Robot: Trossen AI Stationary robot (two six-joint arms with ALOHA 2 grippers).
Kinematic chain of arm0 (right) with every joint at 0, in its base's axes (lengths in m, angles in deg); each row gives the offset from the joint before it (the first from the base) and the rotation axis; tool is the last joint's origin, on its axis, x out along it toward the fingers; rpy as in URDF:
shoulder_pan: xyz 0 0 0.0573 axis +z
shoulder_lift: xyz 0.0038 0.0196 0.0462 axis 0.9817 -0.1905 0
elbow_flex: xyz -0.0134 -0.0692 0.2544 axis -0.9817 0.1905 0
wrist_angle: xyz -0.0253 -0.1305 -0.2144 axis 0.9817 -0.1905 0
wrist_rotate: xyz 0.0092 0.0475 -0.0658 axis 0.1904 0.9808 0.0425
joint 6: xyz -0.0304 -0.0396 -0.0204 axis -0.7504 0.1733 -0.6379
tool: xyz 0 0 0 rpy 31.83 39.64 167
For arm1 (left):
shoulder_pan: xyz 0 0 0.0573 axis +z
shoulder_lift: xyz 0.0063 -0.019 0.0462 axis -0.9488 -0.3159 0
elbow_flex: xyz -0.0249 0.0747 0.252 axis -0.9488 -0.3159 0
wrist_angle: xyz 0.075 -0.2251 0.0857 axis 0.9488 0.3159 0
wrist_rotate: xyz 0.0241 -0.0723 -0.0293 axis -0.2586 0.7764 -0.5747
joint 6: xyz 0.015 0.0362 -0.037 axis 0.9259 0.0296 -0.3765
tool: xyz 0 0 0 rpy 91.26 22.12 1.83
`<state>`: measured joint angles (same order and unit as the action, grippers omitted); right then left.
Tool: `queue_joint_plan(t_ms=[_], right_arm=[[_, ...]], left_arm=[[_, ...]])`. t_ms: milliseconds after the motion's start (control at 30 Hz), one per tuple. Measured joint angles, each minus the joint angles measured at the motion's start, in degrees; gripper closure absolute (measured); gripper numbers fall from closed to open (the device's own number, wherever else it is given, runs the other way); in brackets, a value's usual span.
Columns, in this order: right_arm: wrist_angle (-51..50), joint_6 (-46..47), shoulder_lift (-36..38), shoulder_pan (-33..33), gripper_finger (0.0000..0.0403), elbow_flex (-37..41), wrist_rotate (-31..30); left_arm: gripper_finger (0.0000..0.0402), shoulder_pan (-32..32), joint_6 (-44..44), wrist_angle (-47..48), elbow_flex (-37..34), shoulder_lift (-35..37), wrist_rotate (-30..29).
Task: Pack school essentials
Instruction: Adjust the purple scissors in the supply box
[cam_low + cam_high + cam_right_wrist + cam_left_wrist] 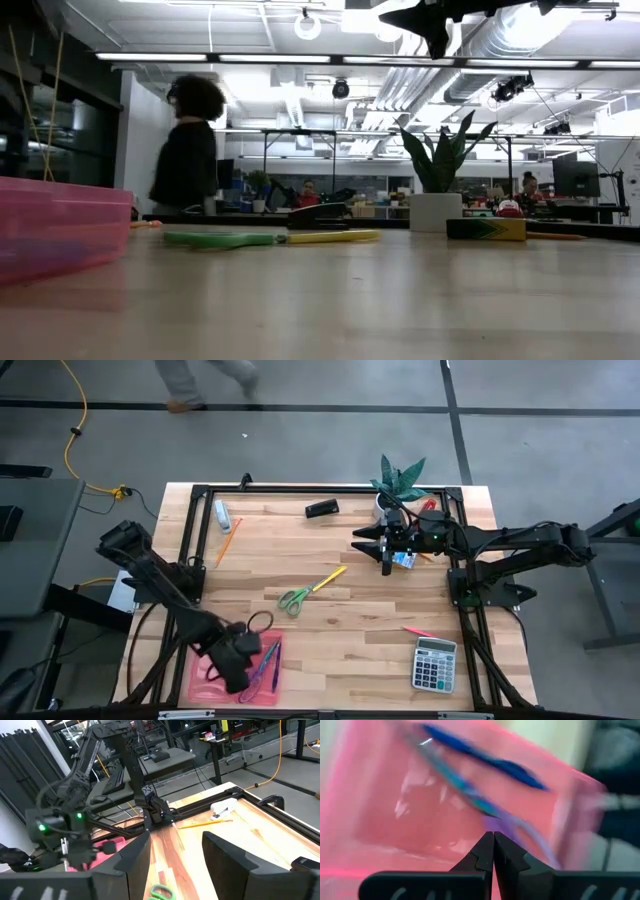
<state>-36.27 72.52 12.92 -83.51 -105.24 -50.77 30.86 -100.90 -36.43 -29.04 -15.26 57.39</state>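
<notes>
A pink tray [205, 685] lies at the table's near left corner, with purple-handled scissors [470, 795] and a blue pencil [485, 757] lying in it. My left gripper [493, 842] hovers shut just over the tray [395, 820], near the scissors' handle, holding nothing. Green-handled scissors [294, 599] lie flat mid-table. An orange pencil [228, 542] lies at the far left and a red one [420, 631] at the near right. My right gripper [175, 855] stands open and level, high over the far right, above a small green-blue box [487, 229] that rests on the table.
A grey calculator [435, 664] lies at the near right. A potted plant [400, 482] stands at the far right corner, a black oblong object [321, 508] and a white one [222, 514] along the far edge. A person [190, 150] walks beyond the table.
</notes>
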Motion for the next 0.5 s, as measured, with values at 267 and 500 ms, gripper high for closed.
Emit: queue_joint_plan(t_ms=[267,500], right_arm=[[-0.44,-0.02,0.0,-0.02,0.0231,0.0,-0.83],[-1.01,0.02,0.0,-0.02,0.0231,0.0,-0.95]], left_arm=[[0.0401,-2.59,9.2,-2.67,-0.02,-2.88,5.18],[0.0401,-1.56,10.51,-3.35,-0.01,-4.16,5.83]])
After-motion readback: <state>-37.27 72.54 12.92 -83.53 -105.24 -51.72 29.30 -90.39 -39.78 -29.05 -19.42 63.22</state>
